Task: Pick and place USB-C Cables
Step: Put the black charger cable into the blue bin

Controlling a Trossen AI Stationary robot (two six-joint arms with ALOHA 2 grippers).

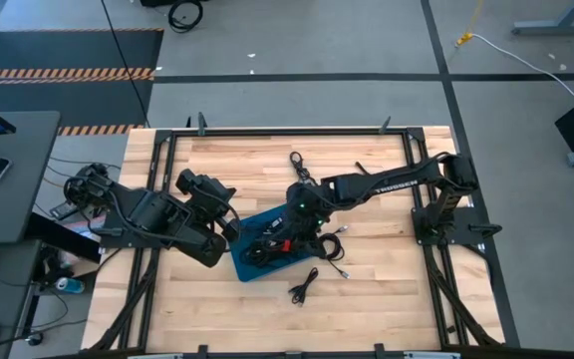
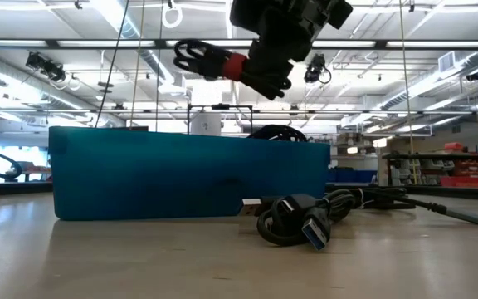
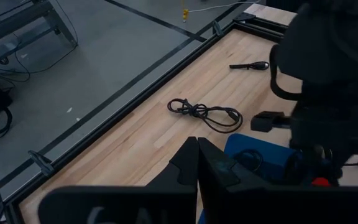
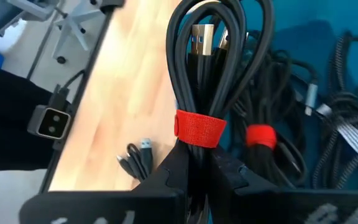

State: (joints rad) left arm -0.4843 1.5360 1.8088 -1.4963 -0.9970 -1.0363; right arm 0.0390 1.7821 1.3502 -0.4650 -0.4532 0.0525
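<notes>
My right gripper [image 4: 194, 155] hangs over the blue tray [image 1: 250, 267] and is shut on a bundled black USB-C cable with a red tie [image 4: 200, 128]. In the low view this bundle [image 2: 202, 58] sticks out sideways above the tray [image 2: 189, 170]. Several more coiled cables lie inside the tray [image 4: 328, 155], one bound with a red tie [image 4: 261, 135]. Loose cables rest on the wood: one near the tray's front [image 1: 304, 286], one to its right [image 1: 333, 245], one toward the far edge [image 3: 204, 112]. My left gripper [image 3: 197, 155] waits shut beside the tray's left end. My right gripper pinches the cable bundle between its two fingers just beside the red tie [image 4: 191, 144], with the fingers running along the bundle. The loops and plugs [image 4: 207, 37] reach out past the fingertips. The bundle is lifted clear above the tray, roughly level.
A short dark cable piece [image 3: 250, 65] lies near the far right of the table. A cable with a blue-tongued plug [image 2: 314, 232] lies just in front of the tray in the low view. Black frame rails [image 1: 287, 131] border the table. Bare wood lies near the front edge [image 1: 397, 309].
</notes>
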